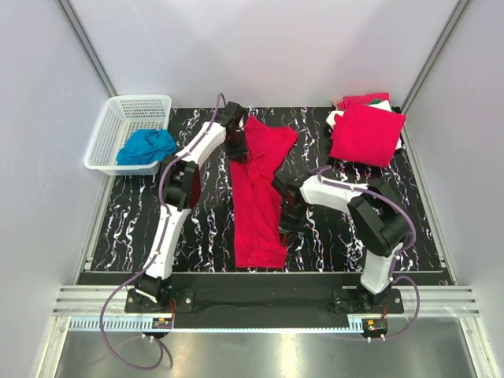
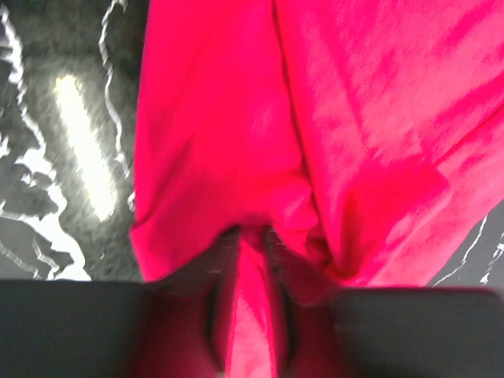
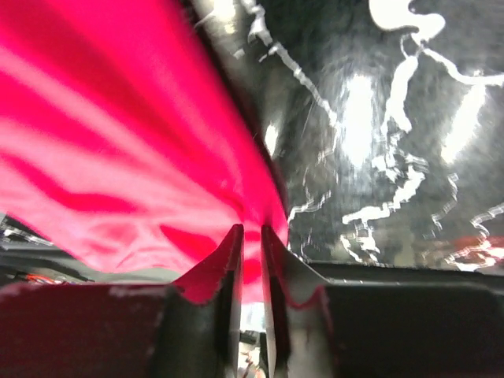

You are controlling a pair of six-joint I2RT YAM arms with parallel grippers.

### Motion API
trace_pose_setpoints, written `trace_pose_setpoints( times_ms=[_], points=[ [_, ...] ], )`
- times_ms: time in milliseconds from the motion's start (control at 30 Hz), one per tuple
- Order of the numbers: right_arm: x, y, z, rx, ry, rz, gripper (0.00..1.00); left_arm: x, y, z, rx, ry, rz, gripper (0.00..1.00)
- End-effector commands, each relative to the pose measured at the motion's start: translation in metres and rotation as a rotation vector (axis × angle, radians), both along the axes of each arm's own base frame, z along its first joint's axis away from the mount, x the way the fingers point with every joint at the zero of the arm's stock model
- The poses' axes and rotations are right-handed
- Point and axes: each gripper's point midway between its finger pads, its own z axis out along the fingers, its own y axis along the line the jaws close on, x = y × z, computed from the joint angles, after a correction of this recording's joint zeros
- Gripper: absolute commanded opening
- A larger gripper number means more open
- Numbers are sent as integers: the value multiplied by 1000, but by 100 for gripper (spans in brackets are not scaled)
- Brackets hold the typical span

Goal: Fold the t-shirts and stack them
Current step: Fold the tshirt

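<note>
Both grippers pinch a long red shirt (image 1: 258, 205) lying down the middle of the frame.
At centre right, the right gripper (image 1: 285, 211) is at the shirt's right edge; in its wrist view its jaws are almost pressed together (image 3: 250, 232) with a ridge of red cloth (image 3: 118, 157) between them, and black marbled table (image 3: 378, 157) shows to the right. Higher up, left of centre, the left gripper (image 1: 236, 150) is at the shirt's upper left edge, its narrow jaws (image 2: 252, 236) pinching a bunched fold of the cloth (image 2: 236, 118). In the upper right lies a stack (image 1: 366, 134) of folded red shirts, with white and green showing at its far edge. In the upper left a white basket (image 1: 110, 130) holds a blue cloth (image 1: 147, 146).
</note>
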Motion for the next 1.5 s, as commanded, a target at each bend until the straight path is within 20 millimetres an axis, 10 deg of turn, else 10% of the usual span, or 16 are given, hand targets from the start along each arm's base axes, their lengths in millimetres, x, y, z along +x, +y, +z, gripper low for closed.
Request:
trace_pose_setpoints(
  times_ms=[0, 300, 533, 567, 633, 667, 700, 767, 1200, 1467],
  points=[
    [30, 1, 52, 14, -202, 45, 22, 1, 15, 63, -17, -102, 4, 33],
    [152, -1, 142, 55, -527, 70, 28, -76, 24, 140, -61, -138, -92, 35],
    [257, -11, 93, -8, -512, 84, 27, -182, 8, 108, 23, -16, -250, 32],
    [269, -17, 61, -30, -462, 80, 27, -200, 12, 99, 41, 14, -249, 32],
    [295, -9, 66, 4, -498, 83, 28, -217, 5, 90, 49, 22, -270, 32],
    [296, -15, 36, -22, -429, 94, 28, -227, 9, 84, 56, 42, -255, 32],
    [316, -5, 59, 19, -509, 97, 29, -228, 7, 82, 52, 36, -247, 32],
    [325, -3, 44, 27, -498, 103, 31, -236, 6, 75, 48, 53, -241, 32],
    [342, 11, 133, 207, -699, 130, 29, -236, -3, 57, 100, 57, -289, 29],
    [343, 18, 111, 230, -658, 144, 31, -246, -11, 43, 118, 74, -313, 28]
  ],
)
